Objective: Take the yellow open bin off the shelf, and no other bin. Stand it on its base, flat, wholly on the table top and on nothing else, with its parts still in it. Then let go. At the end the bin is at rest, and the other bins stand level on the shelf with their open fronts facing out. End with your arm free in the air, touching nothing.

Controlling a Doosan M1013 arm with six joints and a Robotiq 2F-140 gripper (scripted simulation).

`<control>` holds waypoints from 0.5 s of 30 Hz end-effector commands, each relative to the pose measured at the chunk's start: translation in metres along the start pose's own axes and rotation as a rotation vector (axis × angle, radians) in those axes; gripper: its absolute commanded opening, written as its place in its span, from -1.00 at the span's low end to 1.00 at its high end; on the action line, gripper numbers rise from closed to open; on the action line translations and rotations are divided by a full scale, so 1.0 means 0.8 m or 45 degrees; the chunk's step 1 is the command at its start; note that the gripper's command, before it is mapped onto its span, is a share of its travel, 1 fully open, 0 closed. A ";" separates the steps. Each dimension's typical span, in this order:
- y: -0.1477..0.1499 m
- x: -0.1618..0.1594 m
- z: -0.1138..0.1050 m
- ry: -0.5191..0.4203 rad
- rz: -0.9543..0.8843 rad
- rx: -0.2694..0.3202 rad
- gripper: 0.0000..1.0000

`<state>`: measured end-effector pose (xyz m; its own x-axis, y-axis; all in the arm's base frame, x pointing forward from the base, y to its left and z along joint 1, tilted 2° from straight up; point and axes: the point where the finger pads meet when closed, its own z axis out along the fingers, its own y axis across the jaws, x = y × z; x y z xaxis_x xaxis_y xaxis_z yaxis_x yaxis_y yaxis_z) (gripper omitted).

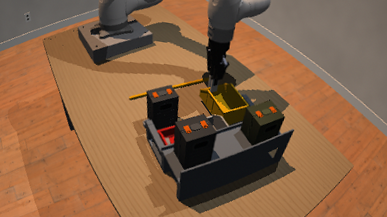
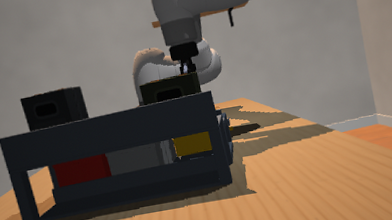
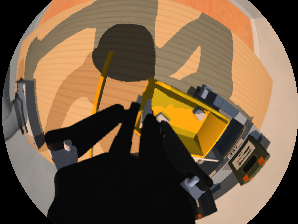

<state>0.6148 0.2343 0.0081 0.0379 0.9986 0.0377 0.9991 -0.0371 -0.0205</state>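
Observation:
The yellow open bin (image 1: 224, 102) sticks out of the dark shelf (image 1: 223, 158) on the side facing the arm's base. Only its back end shows inside the shelf in the exterior view (image 2: 192, 144). My gripper (image 1: 212, 83) comes down from above and is shut on the bin's near wall. The wrist view shows the fingers pinching the yellow rim, with the bin's inside (image 3: 186, 119) to the right. I can make out the bin's parts clearly.
A red bin (image 1: 168, 133) and a grey bin (image 2: 138, 157) sit in the shelf. Two black boxes (image 1: 162, 103) (image 1: 194, 139) and an olive box (image 1: 263, 121) stand on its top. A thin yellow rod (image 1: 164, 89) lies on the table. The arm's base (image 1: 112, 41) is at the far left.

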 end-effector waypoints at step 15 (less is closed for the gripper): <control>-0.038 0.001 -0.002 0.001 -0.001 -0.002 -1.00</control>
<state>0.5860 0.2355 0.0095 0.0372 0.9986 0.0376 0.9991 -0.0365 -0.0202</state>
